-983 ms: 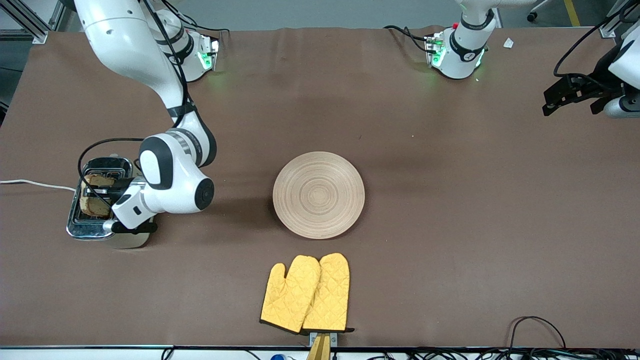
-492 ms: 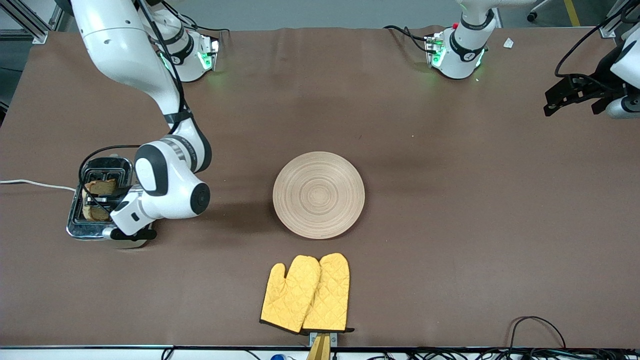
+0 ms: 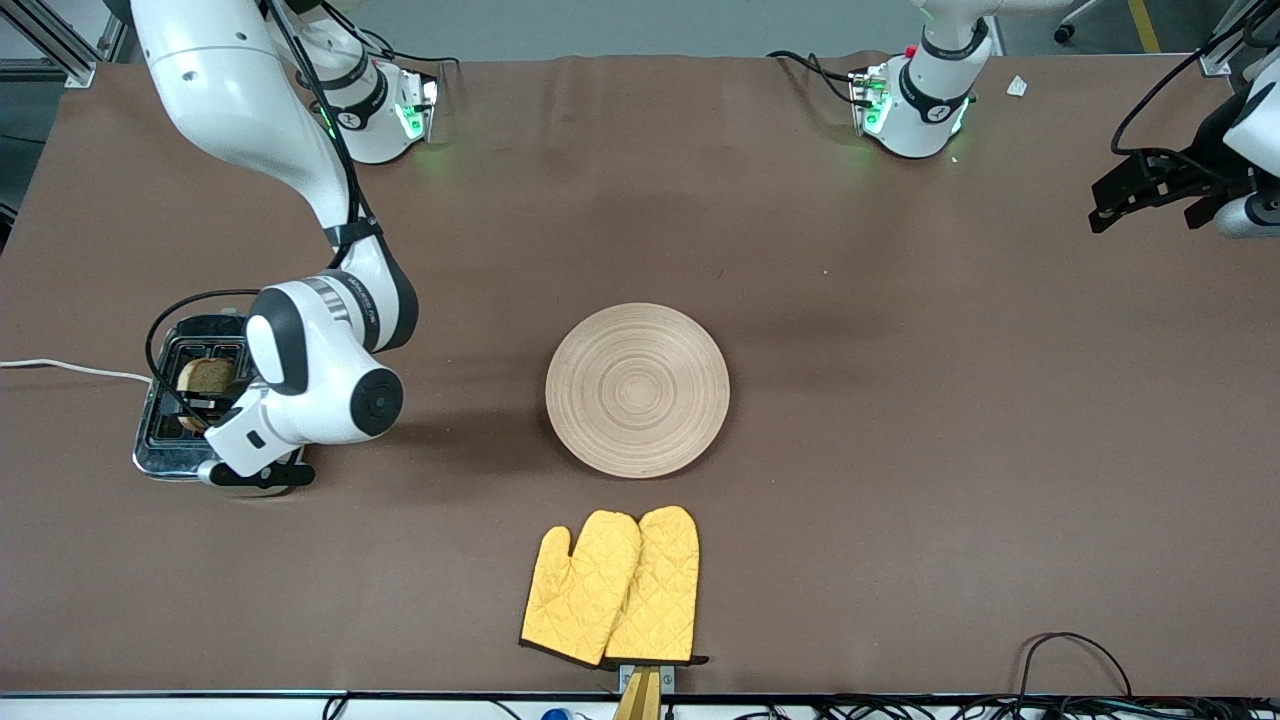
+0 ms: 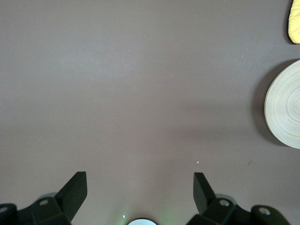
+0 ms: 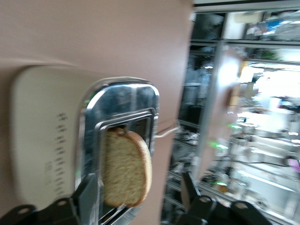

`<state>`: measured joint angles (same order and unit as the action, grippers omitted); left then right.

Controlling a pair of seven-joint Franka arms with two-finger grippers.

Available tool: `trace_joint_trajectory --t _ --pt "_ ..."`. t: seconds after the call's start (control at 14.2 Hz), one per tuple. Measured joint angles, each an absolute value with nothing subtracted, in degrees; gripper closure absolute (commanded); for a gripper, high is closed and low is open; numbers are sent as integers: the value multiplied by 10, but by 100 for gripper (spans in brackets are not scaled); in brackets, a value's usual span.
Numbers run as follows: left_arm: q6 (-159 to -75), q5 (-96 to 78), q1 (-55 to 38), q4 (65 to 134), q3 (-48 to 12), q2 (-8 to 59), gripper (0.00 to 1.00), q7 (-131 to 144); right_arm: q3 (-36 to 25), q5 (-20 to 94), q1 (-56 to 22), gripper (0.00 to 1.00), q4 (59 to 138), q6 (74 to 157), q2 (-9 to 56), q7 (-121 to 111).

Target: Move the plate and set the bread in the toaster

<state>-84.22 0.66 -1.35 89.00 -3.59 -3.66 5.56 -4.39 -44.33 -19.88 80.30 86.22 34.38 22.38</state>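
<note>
The cream toaster [image 3: 160, 455] with a chrome top stands at the right arm's end of the table. The bread [image 3: 205, 375] stands upright in one slot, its upper part sticking out. My right gripper [image 3: 212, 398] is over the toaster, open, with its fingers on either side of the slice; in the right wrist view the bread [image 5: 126, 168] stands close to one finger [image 5: 86, 194] of the right gripper [image 5: 138, 190], above the toaster [image 5: 42, 140]. The wooden plate [image 3: 637, 390] lies mid-table, empty. My left gripper [image 3: 1105, 205] waits, open and empty, over the left arm's end of the table.
A pair of yellow oven mitts [image 3: 612, 588] lies nearer to the front camera than the plate. The toaster's white cord [image 3: 60, 368] runs off the table's end. The left wrist view shows the left gripper [image 4: 140, 180], the plate's edge [image 4: 286, 105] and a mitt corner [image 4: 295, 21].
The bread has gone from tilted to upright and lower in the slot. My right hand has shifted a little toward the front camera. The left arm has barely moved.
</note>
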Motion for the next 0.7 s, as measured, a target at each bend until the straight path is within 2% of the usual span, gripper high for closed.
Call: trace_joint_trajectory --t 0.28,0.7 --pt "-842 7 -13 890 -35 -36 0 56 -48 -267 -167 0 717 857 297 187" --pt "-843 7 -13 890 -34 -36 0 51 -18 -177 -170 0 700 829 198 150"
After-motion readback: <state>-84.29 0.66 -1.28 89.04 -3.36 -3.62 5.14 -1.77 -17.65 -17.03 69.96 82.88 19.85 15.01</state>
